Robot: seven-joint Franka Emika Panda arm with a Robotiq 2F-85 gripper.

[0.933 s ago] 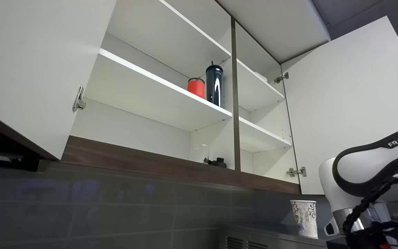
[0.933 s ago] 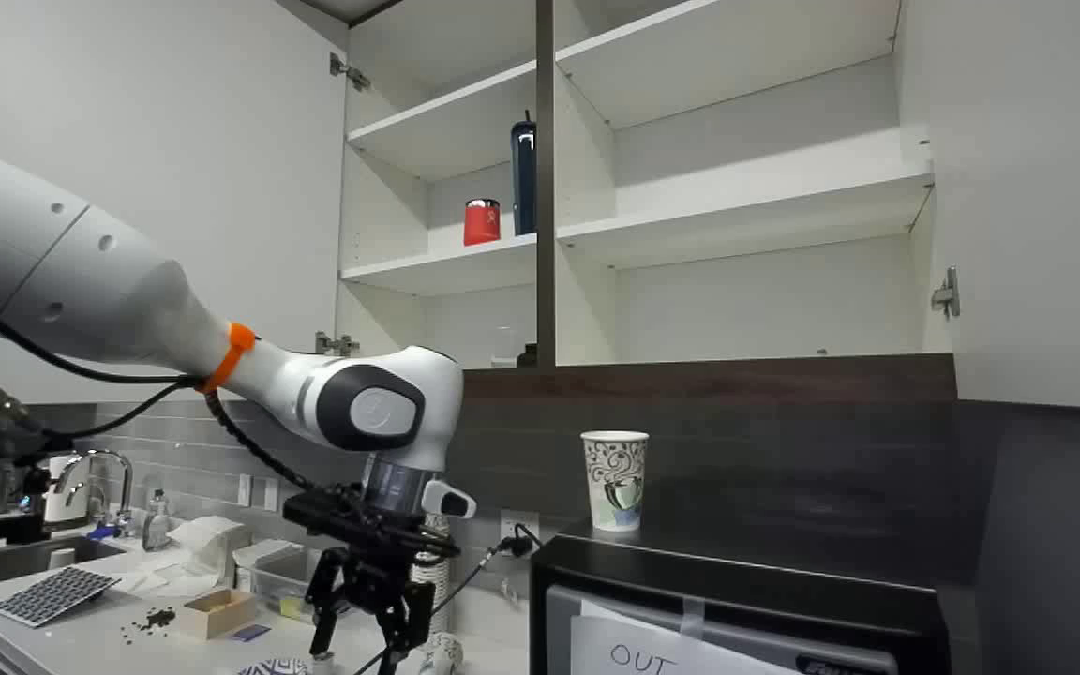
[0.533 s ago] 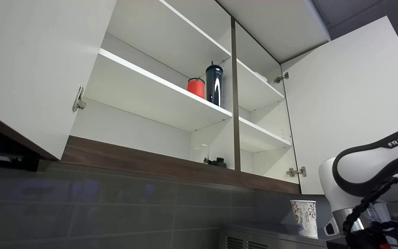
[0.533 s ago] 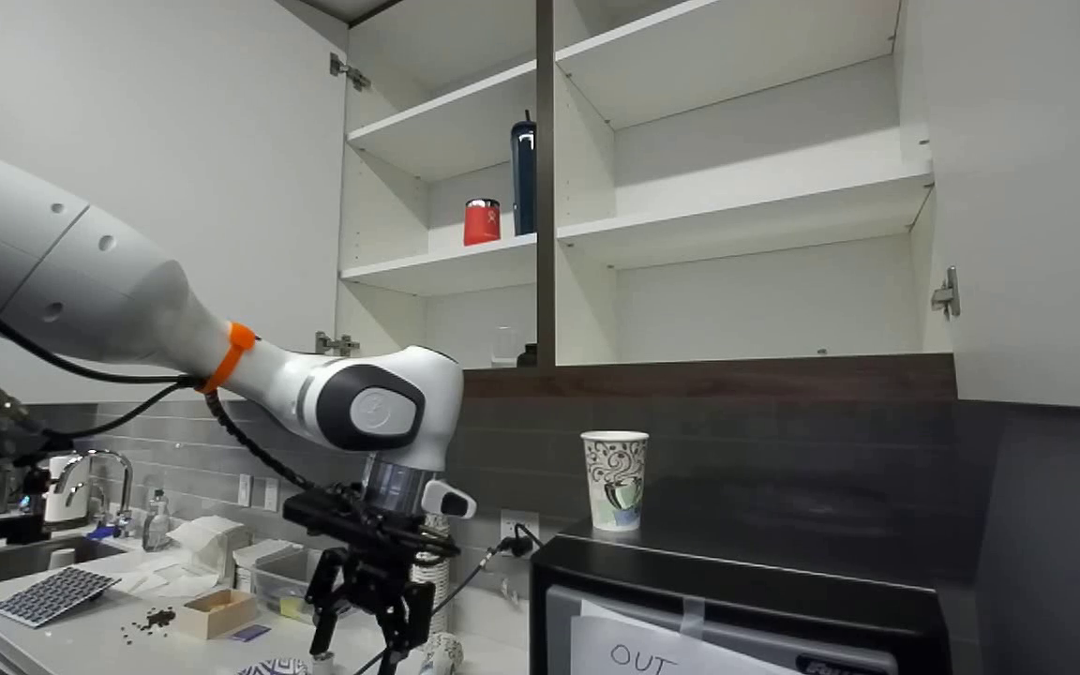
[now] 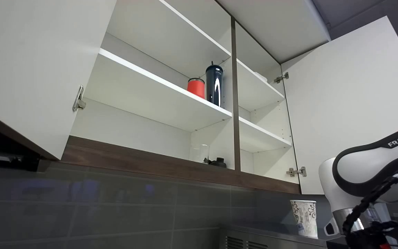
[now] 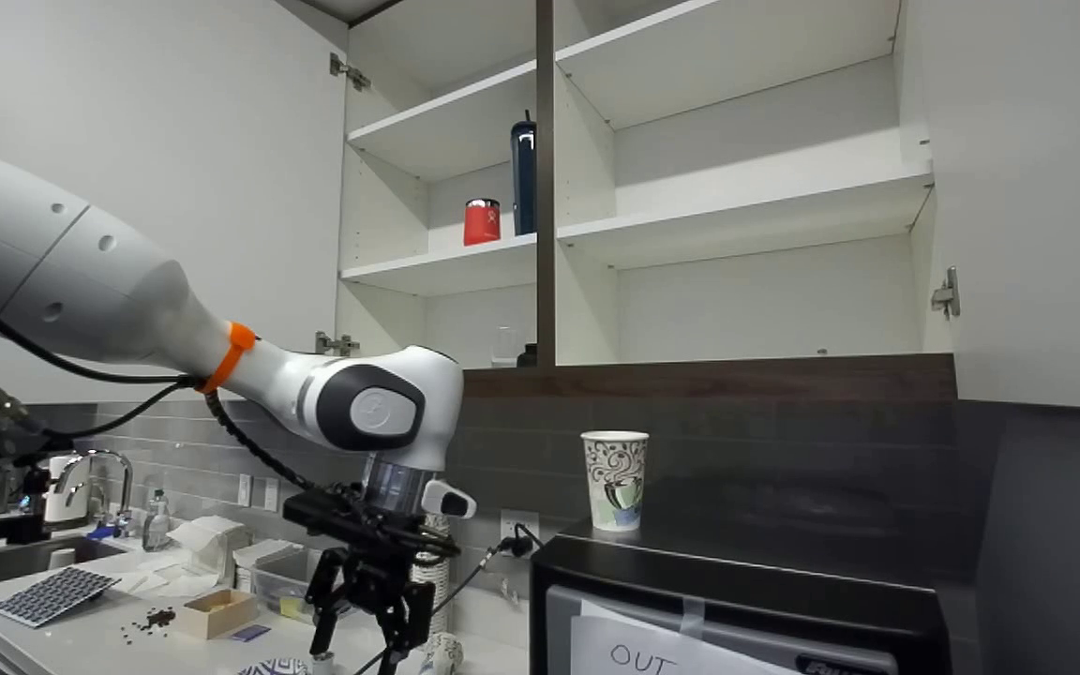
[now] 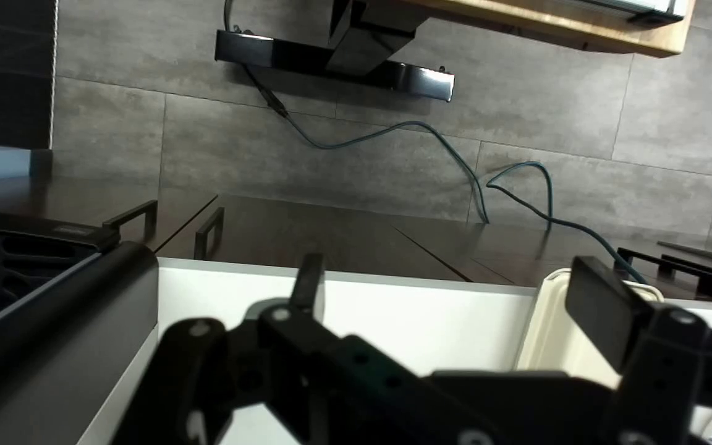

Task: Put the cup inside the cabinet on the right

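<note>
A white desk (image 6: 127, 658) runs along the lower left of an exterior view, carrying an open tan box (image 6: 229, 618), with a sink (image 6: 6, 562) let in farther left; at lower right a black appliance (image 6: 737, 586) bears a paper (image 6: 699, 658) marked OUT. In the wrist view, grey floor (image 7: 226, 154) lies beyond the desk. The cup (image 6: 615, 469) stands upright on the appliance's top, near the left end: white, flaring to the rim, printed with grey swirls, a dark mug and a blue patch low down. The cabinet (image 5: 273, 164) stands open higher up, right of centre in an exterior view. The fingers (image 7: 603, 312) are spread wide, holding nothing.
</note>
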